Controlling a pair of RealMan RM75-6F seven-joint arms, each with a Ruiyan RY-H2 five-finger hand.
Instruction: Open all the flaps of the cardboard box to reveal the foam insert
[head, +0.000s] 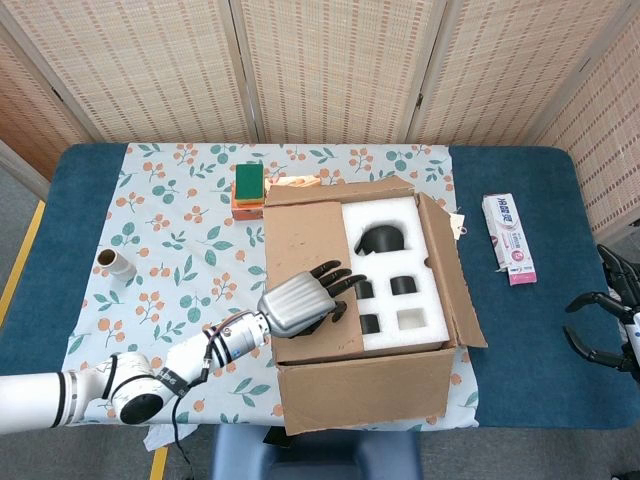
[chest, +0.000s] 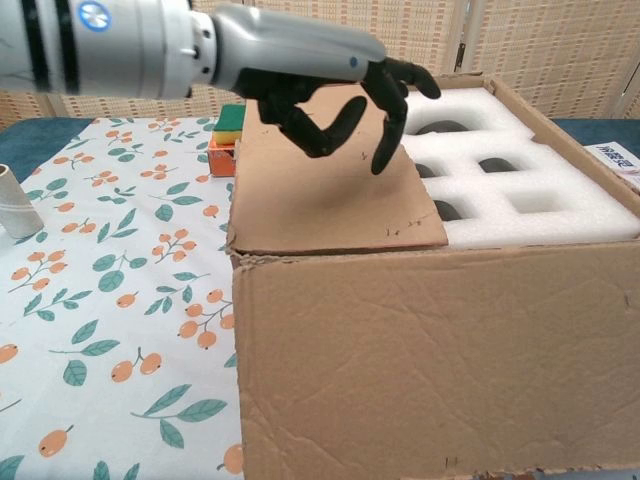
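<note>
The cardboard box (head: 365, 395) (chest: 430, 350) stands near the table's front edge. Its left flap (head: 305, 255) (chest: 325, 200) lies flat over the left half of the white foam insert (head: 395, 340) (chest: 540, 215). The right flap (head: 447, 275) and the far flap (head: 340, 190) stand folded outward. My left hand (head: 305, 297) (chest: 330, 85) hovers over the closed left flap with fingers spread, fingertips near the flap's inner edge, holding nothing. My right hand (head: 612, 330) sits at the table's far right edge, fingers apart and empty.
A green and orange sponge stack (head: 249, 187) (chest: 227, 135) lies to the left of the box's far left corner. A small cardboard tube (head: 113, 263) (chest: 14, 203) stands at the left on the floral cloth (head: 170, 250). A toothpaste box (head: 508, 238) lies to the right.
</note>
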